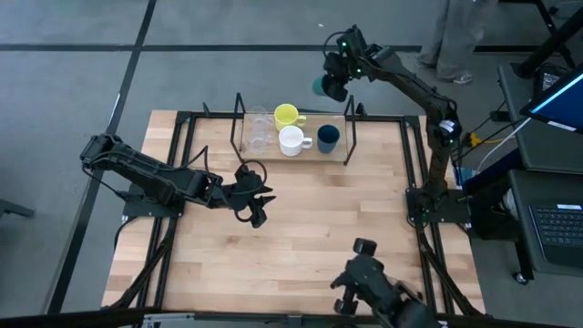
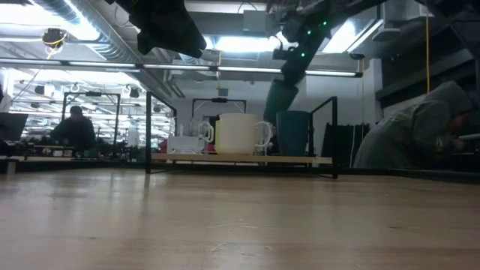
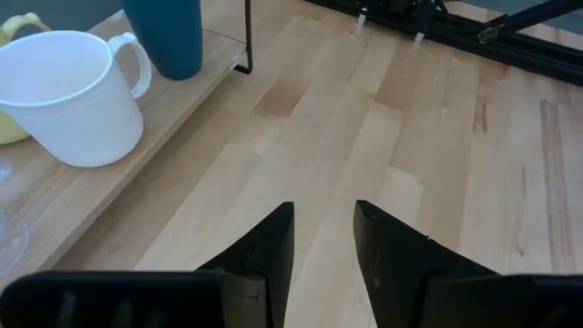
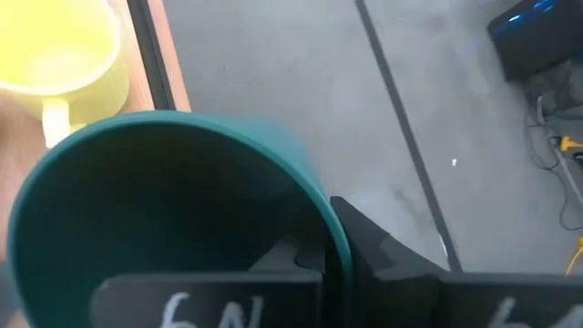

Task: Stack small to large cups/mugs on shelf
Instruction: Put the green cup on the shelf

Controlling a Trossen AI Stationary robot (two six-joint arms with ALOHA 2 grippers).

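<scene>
Two arms were at work: nearest me, the left tool (image 1: 260, 202) hovered over the bare table (image 1: 301, 246), fingers (image 3: 264, 251) apart and empty. Beyond it, the shelf (image 1: 301, 157) carried two clear glass cups (image 1: 258, 132), a white mug (image 1: 291, 141), a yellow mug (image 1: 287, 116) and a dark blue cup (image 1: 328, 138). Farthest, raised above the shelf's far side, the right tool (image 1: 332, 84) was clamped on the dark green cup's (image 4: 173, 219) rim.

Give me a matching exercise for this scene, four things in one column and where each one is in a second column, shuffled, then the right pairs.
Things:
1. dark green cup
2. white mug
3. yellow mug
4. left gripper

Places:
A. over bare tabletop, holding nothing
B. on the shelf, between the glass cups and the dark blue cup
C. pinched in the right gripper, up beyond the table's far edge
D. at the shelf's far side

Pairs: 1-C, 2-B, 3-D, 4-A
</scene>
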